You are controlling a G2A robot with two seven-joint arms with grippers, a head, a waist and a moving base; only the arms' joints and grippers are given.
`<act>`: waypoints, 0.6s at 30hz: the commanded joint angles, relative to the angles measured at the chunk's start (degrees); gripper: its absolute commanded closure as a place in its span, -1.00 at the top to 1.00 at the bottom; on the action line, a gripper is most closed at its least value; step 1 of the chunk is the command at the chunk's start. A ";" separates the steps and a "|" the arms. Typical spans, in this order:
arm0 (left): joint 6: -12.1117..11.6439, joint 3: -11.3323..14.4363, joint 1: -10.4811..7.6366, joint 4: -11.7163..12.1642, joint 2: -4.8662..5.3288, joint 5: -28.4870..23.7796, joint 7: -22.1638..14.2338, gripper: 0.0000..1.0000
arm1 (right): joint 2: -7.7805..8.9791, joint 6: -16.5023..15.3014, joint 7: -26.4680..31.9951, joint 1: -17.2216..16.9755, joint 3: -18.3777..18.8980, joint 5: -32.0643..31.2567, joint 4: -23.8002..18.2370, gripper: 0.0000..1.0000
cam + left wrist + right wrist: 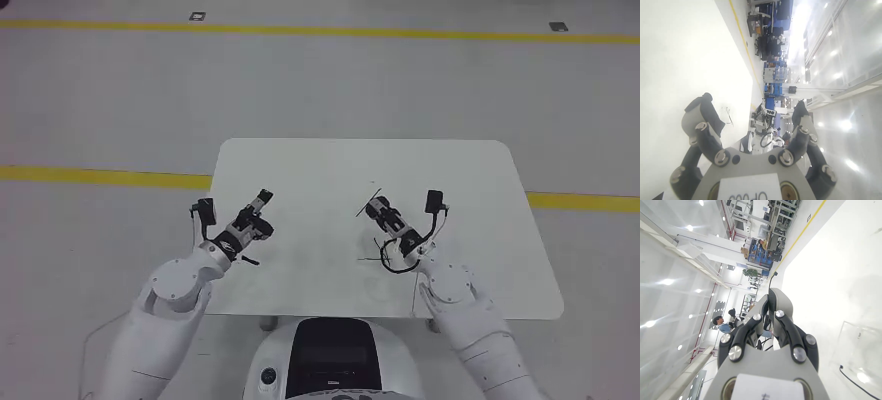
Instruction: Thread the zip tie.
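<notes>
The zip tie (774,274) is black and thin. It is held in the right gripper (770,292), whose fingers (783,300) are closed together on it. One stretch of the strap passes between the fingers, and the end with the small square head stands out past the fingertips into the air. In the top view the tie shows as a fine dark line that crosses the tip of this gripper, a little right of the middle of the frame. It is above the white surface (330,170) and does not lie on it.

The left gripper (753,101) is left of the middle of the frame in the top view, well apart from the right one, with bare surface between them. Its fingers (705,98) are spread wide and they hold nothing. Both grippers point toward the upper part of the frame, each one leaning a little toward the other.

In the left wrist view a few thin dark strands (728,117) lie on the surface beyond the open fingers. They are too small to say if they are more ties or only wires.
</notes>
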 commanded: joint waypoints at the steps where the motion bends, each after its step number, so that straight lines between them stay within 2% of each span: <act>1: -0.73 1.07 -0.58 0.23 0.02 1.41 -0.87 1.00 | -0.03 -0.01 -0.12 0.03 -0.15 0.00 0.10 -1.00; 10: -1.24 1.21 -0.67 0.22 0.04 1.86 -0.98 1.00 | -0.04 -0.01 -0.20 0.00 -0.17 0.11 0.02 -1.00; 14: -2.75 2.80 -0.72 0.30 0.03 2.88 -2.10 1.00 | -0.41 -0.15 -1.47 -0.38 -1.53 1.51 -0.46 -1.00; 18: -4.84 5.25 -1.74 1.20 -0.19 3.05 -3.23 1.00 | -1.01 -0.28 -3.21 -0.07 -3.72 2.64 0.25 -1.00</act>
